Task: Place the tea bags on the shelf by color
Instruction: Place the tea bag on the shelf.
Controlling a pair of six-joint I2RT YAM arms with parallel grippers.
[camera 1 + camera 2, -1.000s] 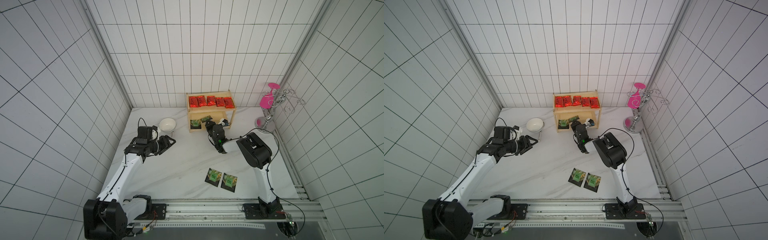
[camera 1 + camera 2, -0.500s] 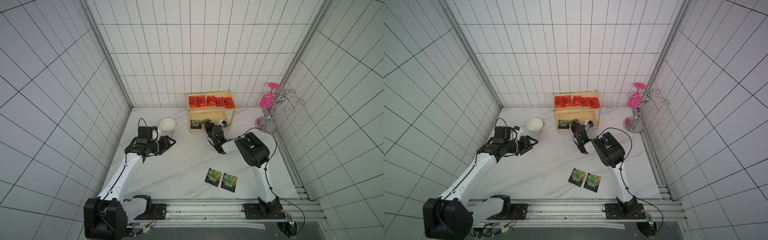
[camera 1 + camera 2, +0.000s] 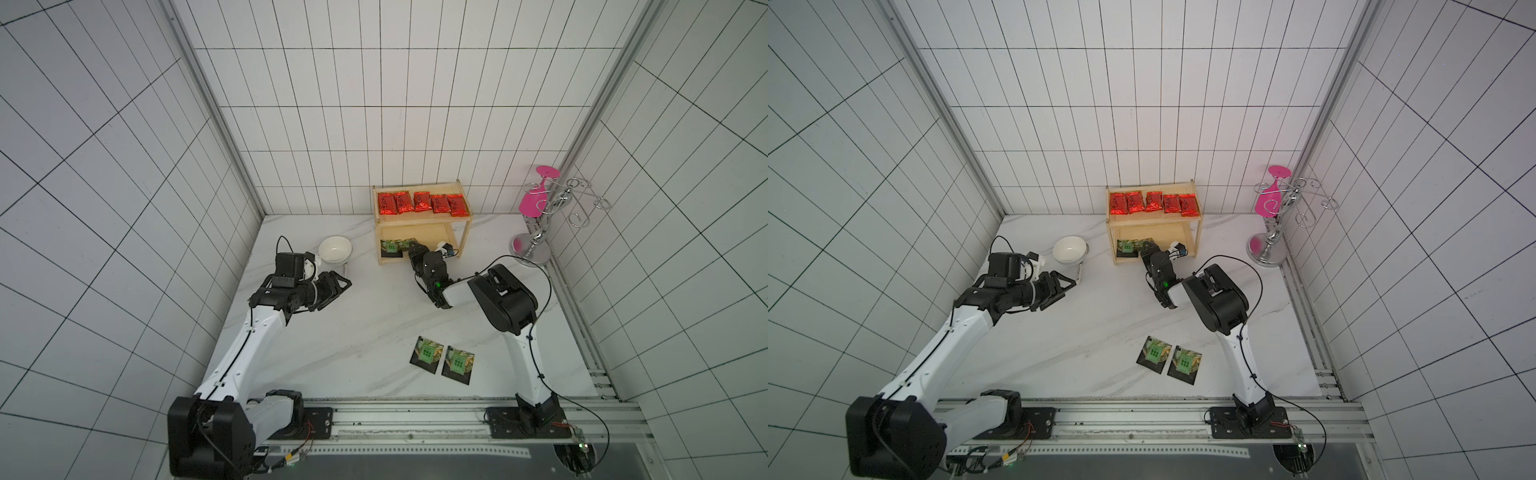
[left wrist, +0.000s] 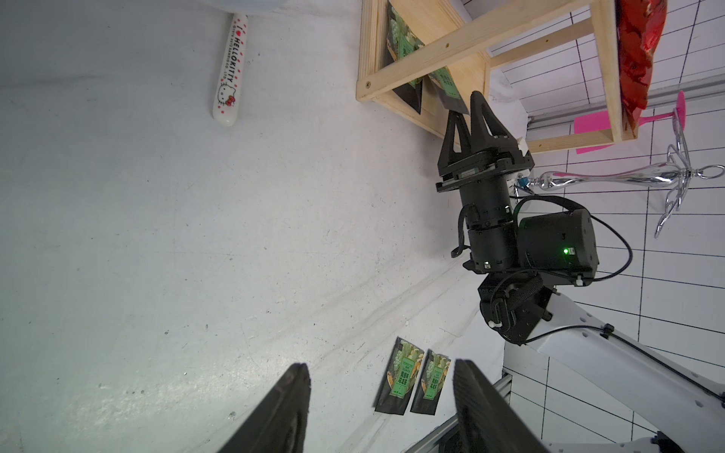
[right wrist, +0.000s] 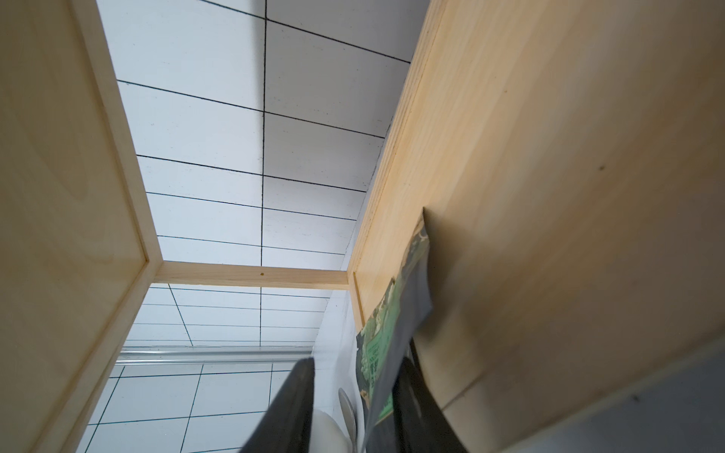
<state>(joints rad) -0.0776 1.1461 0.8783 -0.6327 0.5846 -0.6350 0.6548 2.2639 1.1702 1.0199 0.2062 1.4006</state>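
Two arms extended: right claw (image 4: pixel 464 105) parted low in the shelf (image 3: pixel 464 239), left claw (image 3: pixel 340 289) spread, hovering.

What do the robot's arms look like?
The left arm and right arm are white tubes with chunky black joints and thin black cables. The left tool and right tool are black, with pointy triangular fingers. A tiny green light glows on the right arm.
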